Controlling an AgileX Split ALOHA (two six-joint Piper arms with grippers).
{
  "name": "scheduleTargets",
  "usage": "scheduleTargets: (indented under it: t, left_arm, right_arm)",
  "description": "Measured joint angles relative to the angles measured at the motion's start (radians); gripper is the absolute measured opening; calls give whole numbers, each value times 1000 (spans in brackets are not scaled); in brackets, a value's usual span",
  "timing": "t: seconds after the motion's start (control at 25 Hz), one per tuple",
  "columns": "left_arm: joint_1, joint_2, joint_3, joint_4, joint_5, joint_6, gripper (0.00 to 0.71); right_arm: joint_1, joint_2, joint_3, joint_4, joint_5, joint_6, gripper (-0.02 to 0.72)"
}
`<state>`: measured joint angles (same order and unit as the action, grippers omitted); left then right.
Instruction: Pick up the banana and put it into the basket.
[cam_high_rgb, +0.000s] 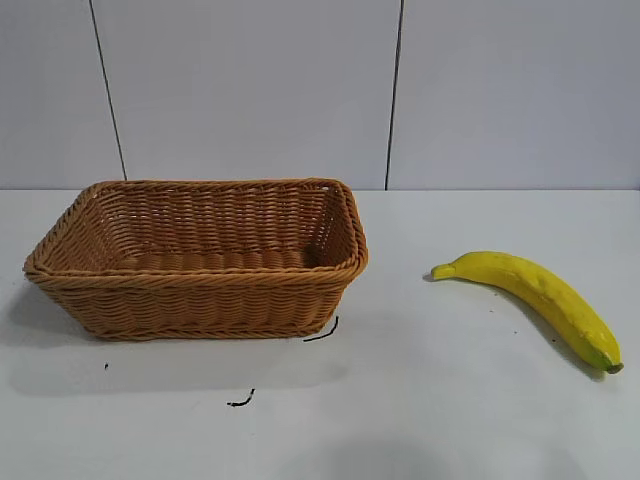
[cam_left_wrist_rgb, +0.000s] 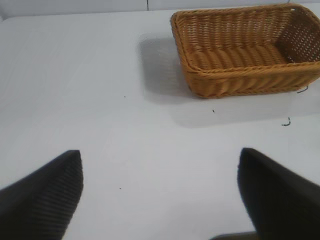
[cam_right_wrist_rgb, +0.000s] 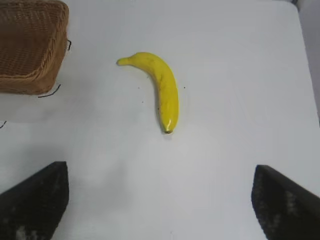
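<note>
The yellow banana (cam_high_rgb: 540, 297) lies flat on the white table at the right, stem toward the basket, greenish tip toward the front right. It also shows in the right wrist view (cam_right_wrist_rgb: 161, 87). The tan wicker basket (cam_high_rgb: 200, 290) stands empty at the left and shows in the left wrist view (cam_left_wrist_rgb: 240, 75) and the right wrist view (cam_right_wrist_rgb: 30, 70). My right gripper (cam_right_wrist_rgb: 160, 172) is open and empty, above the table and short of the banana. My left gripper (cam_left_wrist_rgb: 160, 157) is open and empty, well away from the basket. Neither arm shows in the exterior view.
Small black marks lie on the table (cam_high_rgb: 420, 400) in front of the basket (cam_high_rgb: 322, 330). A grey panelled wall runs behind the table. The table's far edge and corner show in the right wrist view (cam_right_wrist_rgb: 300, 20).
</note>
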<state>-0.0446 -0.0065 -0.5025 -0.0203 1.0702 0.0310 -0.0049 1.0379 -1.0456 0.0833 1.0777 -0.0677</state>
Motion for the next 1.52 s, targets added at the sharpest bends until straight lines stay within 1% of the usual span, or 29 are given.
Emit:
scheduleTargets:
  t: [0.08,0.16,0.24,0.32,0.48,0.56,0.76,0.84,0.96,1.36,1.52]
  left_arm:
    - [0,0,0,0,0,0,635]
    - [0,0,0,0,0,0,635]
    - [0,0,0,0,0,0,635]
    - [0,0,0,0,0,0,635]
    - [0,0,0,0,0,0,635]
    - [0,0,0,0,0,0,635]
    - [0,0,0,0,0,0,635]
    - [0,0,0,0,0,0,635]
    - [0,0,0,0,0,0,635]
    - [0,0,0,0,0,0,635]
    - [0,0,0,0,0,0,635]
  right_arm:
    - [0,122,-61,14,-1,-32,678]
    - [0,222,-123,23,-2,-77,678]
    - [0,319,-174,26,-9,-127,678]
    - [4,397,-221,26,-15,-162,678]
    - [46,533,-262,14,-41,-219,678]
    - [72,586,-264,-1,-54,-237,678]
    - [87,706,-264,-32,-104,-219,678]
    - [81,744,-264,-52,-123,-202,678]
    - [78,802,-265,-83,-169,-198,678]
    - [78,978,-265,-93,-344,-138,678]
    - [78,1034,-266,-93,-384,-116,678]
